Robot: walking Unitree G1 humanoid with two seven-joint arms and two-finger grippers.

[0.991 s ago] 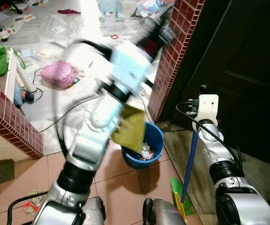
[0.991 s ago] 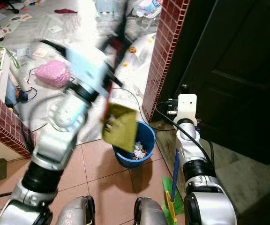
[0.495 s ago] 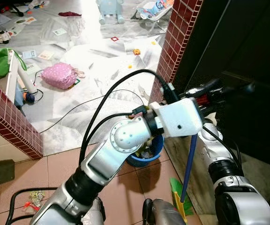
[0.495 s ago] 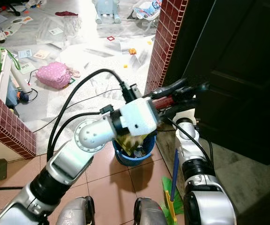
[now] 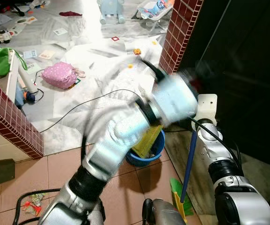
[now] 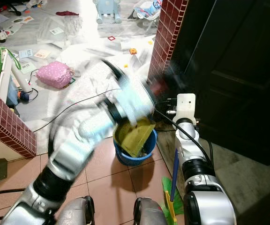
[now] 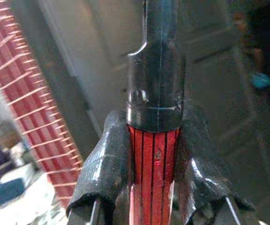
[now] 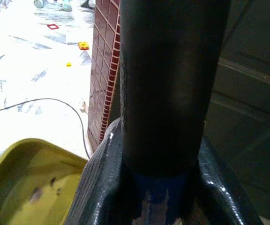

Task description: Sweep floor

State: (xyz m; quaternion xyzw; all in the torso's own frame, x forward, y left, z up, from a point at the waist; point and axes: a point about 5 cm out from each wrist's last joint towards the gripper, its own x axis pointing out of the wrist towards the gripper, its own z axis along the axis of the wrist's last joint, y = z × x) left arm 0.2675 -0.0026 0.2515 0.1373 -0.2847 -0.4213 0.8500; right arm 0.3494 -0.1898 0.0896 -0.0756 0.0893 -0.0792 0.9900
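Yellow plastic dustpan [image 6: 136, 135] tilted over round blue bucket [image 6: 128, 157], both grippers' fingers clamping ribbed red handle [image 7: 153, 173] and blue broomstick [image 5: 188, 161].

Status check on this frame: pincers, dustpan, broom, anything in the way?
Left pincer shut on dustpan handle, yellow dustpan tipped over blue bucket. Right pincer shut on broom handle, held upright. Black cable trails across floor nearby.

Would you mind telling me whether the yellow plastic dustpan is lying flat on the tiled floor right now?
No, the yellow plastic dustpan is tipped steeply over the round blue bucket, held up by its handle in the left gripper, not lying on the floor.
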